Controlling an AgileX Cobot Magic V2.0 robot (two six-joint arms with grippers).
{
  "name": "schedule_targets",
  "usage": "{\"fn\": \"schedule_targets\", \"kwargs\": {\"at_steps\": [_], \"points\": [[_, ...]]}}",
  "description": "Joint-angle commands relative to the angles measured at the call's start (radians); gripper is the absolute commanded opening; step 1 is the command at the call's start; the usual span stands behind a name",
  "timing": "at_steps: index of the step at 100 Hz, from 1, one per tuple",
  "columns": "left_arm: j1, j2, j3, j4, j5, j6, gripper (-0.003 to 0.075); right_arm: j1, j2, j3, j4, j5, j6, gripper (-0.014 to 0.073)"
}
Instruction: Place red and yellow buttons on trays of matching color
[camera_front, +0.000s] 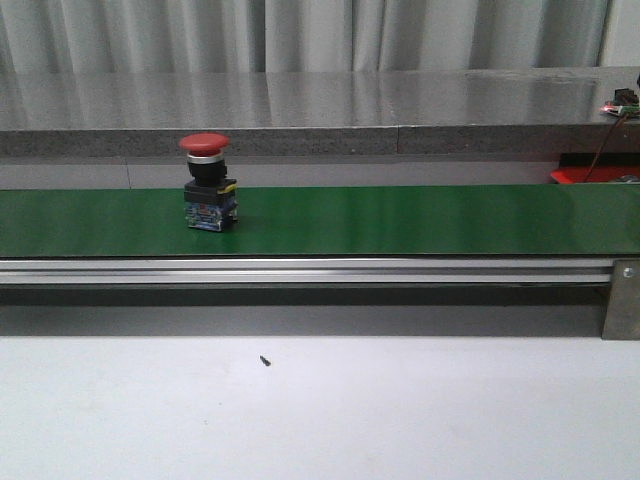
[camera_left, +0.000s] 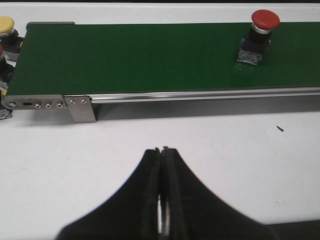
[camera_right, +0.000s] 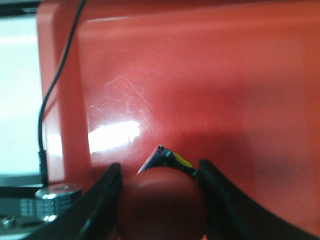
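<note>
**Right end effector pinches a red button over the red tray; left one pressed together above the bench**

The right end effector (camera_right: 161, 200) has its two dark fingers (camera_right: 102, 200) on either side of a red button (camera_right: 161, 202), pinching its domed cap; a bit of the button's black-and-yellow body shows just beyond the cap. Directly beneath it lies the red tray (camera_right: 200, 90), its glossy floor scratched and catching a bright reflection. A thin black cable (camera_right: 52, 95) runs along the tray's raised wall, and a knurled metal knob (camera_right: 57, 192) sits beside that wall.

The left end effector (camera_left: 161, 150) hangs over the white bench (camera_left: 225, 160) with its fingers pressed together, nothing between them. Beyond it runs the green conveyor belt (camera_left: 150, 55) in its aluminium frame, with a metal end bracket (camera_left: 82, 109). A second red button (camera_front: 207, 182) stands upright on the belt, mushroom cap on top and a blue-and-black contact block below; in the front view it is on the left part of the belt. Past the belt's end, the left wrist view catches a yellow button (camera_left: 6, 26) at the edge of the picture, partly cut off. A tiny dark speck (camera_front: 264, 360) lies on the bench in front of the conveyor.
</note>
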Motion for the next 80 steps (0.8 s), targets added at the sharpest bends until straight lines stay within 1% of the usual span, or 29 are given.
{"fn": "schedule_targets", "kwargs": {"at_steps": [1, 18, 23, 30, 35, 48, 54, 63, 67, 80], "points": [[-0.008, 0.007, -0.027, -0.016, -0.059, 0.000, -0.0020, -0.005, -0.024, -0.070, 0.004, -0.009, -0.006, 0.0162], [-0.008, 0.007, -0.027, -0.016, -0.059, 0.000, -0.0020, -0.005, 0.022, -0.092, 0.017, -0.009, -0.006, 0.0167], [-0.008, 0.007, -0.027, -0.016, -0.059, 0.000, -0.0020, -0.005, 0.028, -0.095, 0.021, -0.005, -0.008, 0.0180], [-0.008, 0.007, -0.027, -0.016, -0.059, 0.000, -0.0020, -0.005, 0.036, -0.095, 0.023, 0.003, -0.008, 0.0246], [-0.008, 0.007, -0.027, -0.016, -0.059, 0.000, -0.0020, -0.005, 0.044, -0.095, 0.023, 0.005, -0.009, 0.0315], [-0.008, 0.007, -0.027, -0.016, -0.059, 0.000, -0.0020, -0.005, 0.046, -0.095, 0.023, -0.004, -0.009, 0.0435], [-0.008, 0.007, -0.027, -0.016, -0.059, 0.000, -0.0020, -0.005, 0.044, -0.103, 0.023, -0.004, -0.009, 0.0511], [-0.008, 0.007, -0.027, -0.016, -0.059, 0.000, -0.0020, -0.005, 0.042, -0.128, 0.025, 0.029, -0.009, 0.0608], [-0.008, 0.007, -0.027, -0.016, -0.059, 0.000, -0.0020, -0.005, 0.038, -0.140, 0.025, 0.044, -0.009, 0.0629], [-0.008, 0.007, -0.027, -0.016, -0.059, 0.000, -0.0020, -0.005, -0.003, -0.146, 0.024, 0.049, -0.009, 0.0629]]}}
